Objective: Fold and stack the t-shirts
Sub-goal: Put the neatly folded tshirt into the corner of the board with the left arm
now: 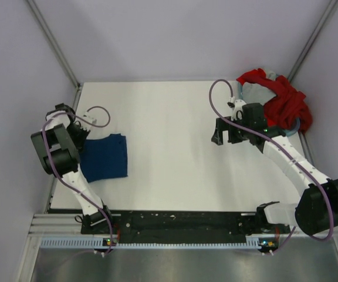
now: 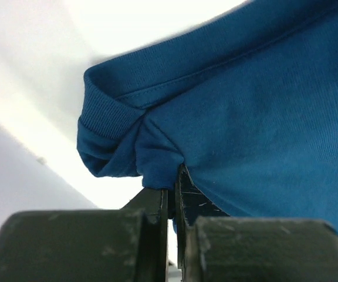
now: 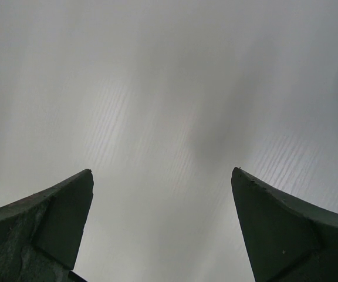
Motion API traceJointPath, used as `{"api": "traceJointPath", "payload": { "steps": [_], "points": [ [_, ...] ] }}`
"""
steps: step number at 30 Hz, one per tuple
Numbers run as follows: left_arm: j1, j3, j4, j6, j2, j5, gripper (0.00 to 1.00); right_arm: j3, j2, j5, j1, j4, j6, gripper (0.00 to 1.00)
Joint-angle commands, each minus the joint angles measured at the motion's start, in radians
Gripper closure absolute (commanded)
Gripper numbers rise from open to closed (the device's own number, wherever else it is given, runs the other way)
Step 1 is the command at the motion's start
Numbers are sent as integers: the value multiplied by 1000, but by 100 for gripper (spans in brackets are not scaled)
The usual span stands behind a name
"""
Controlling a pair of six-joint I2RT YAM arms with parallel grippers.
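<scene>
A folded navy blue t-shirt (image 1: pixel 105 157) lies on the white table at the left. My left gripper (image 1: pixel 85 136) sits at its left edge, shut on a pinch of the blue cloth; the wrist view shows the t-shirt (image 2: pixel 257 111) and its ribbed collar bunched between my fingertips (image 2: pixel 170 191). A red t-shirt (image 1: pixel 283 101) hangs over the basket at the far right. My right gripper (image 1: pixel 223 136) is open and empty above bare table, left of the basket; its wrist view shows its gripper (image 3: pixel 163 182) over plain table. A grey t-shirt shows in the basket, beside the red one.
The light blue basket (image 1: pixel 246 91) stands at the table's far right corner, mostly covered by the red cloth. Grey walls close in the table at left, back and right. The arm bases and a black rail (image 1: pixel 181 222) run along the near edge.
</scene>
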Motion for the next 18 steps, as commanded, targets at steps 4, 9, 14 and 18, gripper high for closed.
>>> {"api": "traceJointPath", "payload": {
  "steps": [4, 9, 14, 18],
  "points": [
    [39, 11, 246, 242, 3, -349, 100, 7, -26, 11, -2, 9, -53, 1],
    [40, 108, 235, 161, 48, -340, 89, 6, -32, 13, -3, 10, -59, 1],
    [40, 114, 222, 40, 5, -357, 38, 3, -41, 16, -3, 9, -63, 1],
    [22, 97, 194, -59, -108, -298, 33, 3, -38, -2, -3, 10, -56, 1]
  ]
}}
